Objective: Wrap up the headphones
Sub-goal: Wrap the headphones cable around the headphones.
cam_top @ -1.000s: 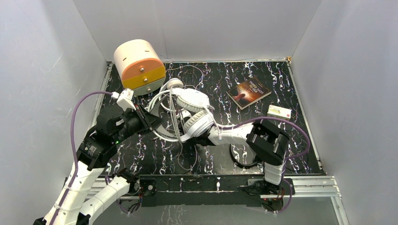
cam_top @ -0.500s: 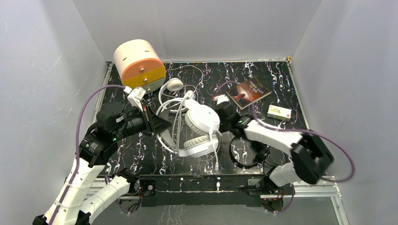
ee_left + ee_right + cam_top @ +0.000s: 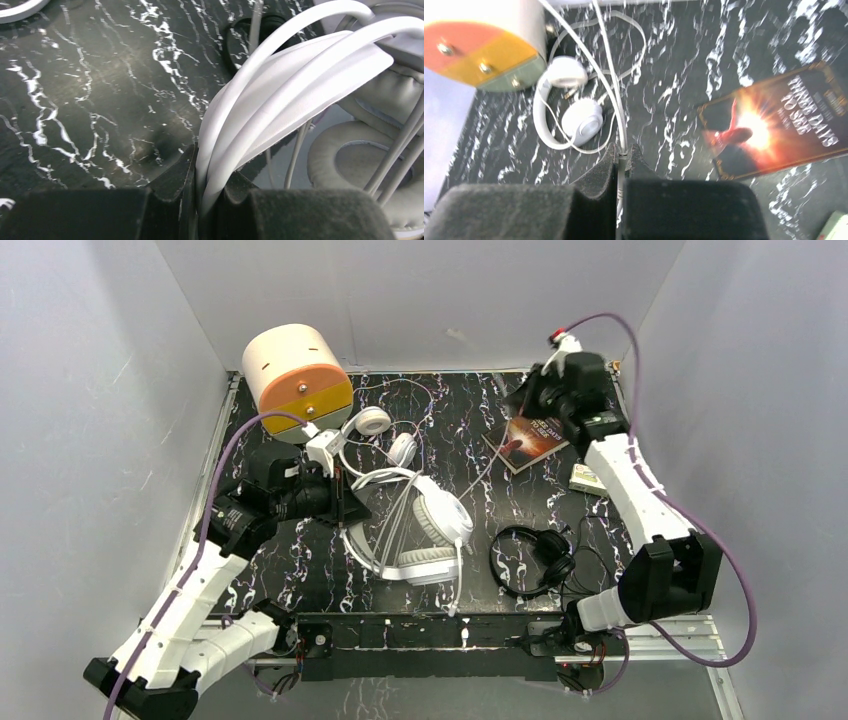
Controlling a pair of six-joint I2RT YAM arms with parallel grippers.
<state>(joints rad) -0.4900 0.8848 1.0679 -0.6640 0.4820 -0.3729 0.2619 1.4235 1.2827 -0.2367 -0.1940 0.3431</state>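
Note:
My left gripper (image 3: 348, 505) is shut on the headband (image 3: 300, 65) of the big white over-ear headphones (image 3: 432, 530), which hang just right of it over the middle of the table. Their thin white cord (image 3: 485, 462) runs up and right to my right gripper (image 3: 527, 405), raised at the back right and shut on it. In the right wrist view the cord (image 3: 616, 100) leaves the shut jaws (image 3: 623, 155). The slimmer white on-ear headphones (image 3: 385, 435) lie behind the big pair. The small black headphones (image 3: 535, 555) lie near the front right.
A white drum (image 3: 297, 375) with an orange and yellow face stands at the back left. A book (image 3: 530, 435) lies under my right gripper, with a small box (image 3: 595, 478) to its right. White walls close in three sides of the marbled black table (image 3: 300, 570).
My right arm swung from the table's middle to the back right, shutting on the cord and drawing it out. My left gripper moved down a little and the big white headphones turned.

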